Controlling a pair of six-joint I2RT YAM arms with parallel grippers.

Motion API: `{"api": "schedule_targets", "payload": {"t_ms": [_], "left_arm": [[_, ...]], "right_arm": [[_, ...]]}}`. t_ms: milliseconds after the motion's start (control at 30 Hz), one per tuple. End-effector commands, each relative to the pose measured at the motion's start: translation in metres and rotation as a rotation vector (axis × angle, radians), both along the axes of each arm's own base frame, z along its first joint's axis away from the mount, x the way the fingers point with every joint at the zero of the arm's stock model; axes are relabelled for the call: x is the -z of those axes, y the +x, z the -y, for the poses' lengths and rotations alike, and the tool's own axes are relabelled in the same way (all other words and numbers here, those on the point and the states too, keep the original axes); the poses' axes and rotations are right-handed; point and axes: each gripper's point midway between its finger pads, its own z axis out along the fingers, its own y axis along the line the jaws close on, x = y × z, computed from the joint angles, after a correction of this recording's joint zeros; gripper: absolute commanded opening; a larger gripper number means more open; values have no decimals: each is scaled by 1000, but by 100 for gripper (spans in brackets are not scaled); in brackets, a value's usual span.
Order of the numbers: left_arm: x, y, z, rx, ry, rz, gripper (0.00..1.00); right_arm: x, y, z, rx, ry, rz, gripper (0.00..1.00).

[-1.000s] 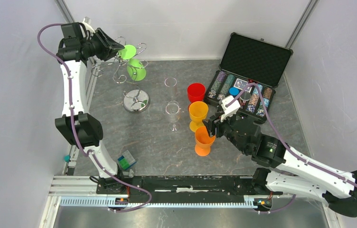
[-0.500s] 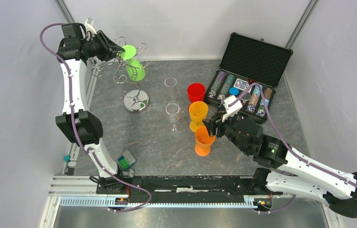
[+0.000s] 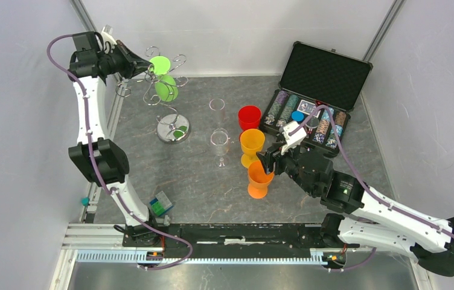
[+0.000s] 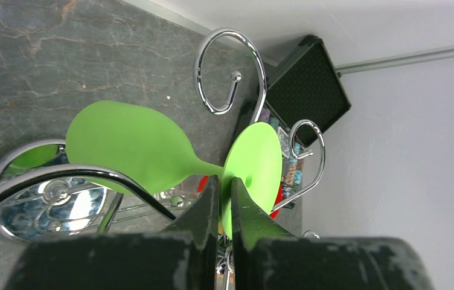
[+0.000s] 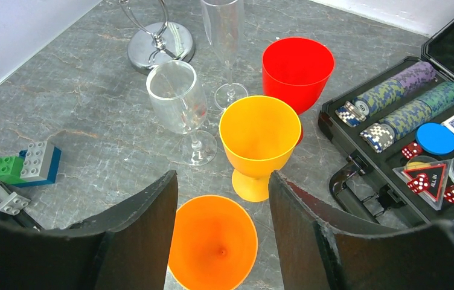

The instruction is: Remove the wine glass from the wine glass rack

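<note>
Closing over the last second, the left claw now pinches the green glass by the rim of its foot. The glass hangs upside down on the rack, its foot caught in a wire scroll. A sideways pull could snag that foot and tip the rack — or the thin rim could slip. The right claw hangs spread over an orange cup, well apart.
</note>
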Motion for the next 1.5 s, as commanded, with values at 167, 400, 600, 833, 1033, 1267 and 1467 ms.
{"api": "schedule_targets", "payload": {"t_ms": [167, 400, 600, 833, 1033, 1267, 1467], "left_arm": [[-46, -2, 1, -20, -209, 119, 2], [-78, -7, 8, -19, -318, 242, 2], [-83, -3, 6, -48, -354, 278, 2], [-99, -1, 13, -43, -405, 338, 2], [-106, 3, 25, -51, -414, 350, 2], [-133, 4, 62, 24, -400, 469, 2], [-145, 12, 90, 70, -403, 512, 2]], "right_arm": [[-16, 0, -4, -6, 55, 28, 62], [-14, 0, -1, -1, 54, 30, 62], [-14, -1, 2, 5, 59, 35, 62], [-13, -1, 3, 5, 65, 37, 62], [-17, -4, 2, -11, 86, 39, 62], [-18, -6, 2, -19, 92, 40, 62], [-18, -6, 5, -14, 100, 42, 62]]}}
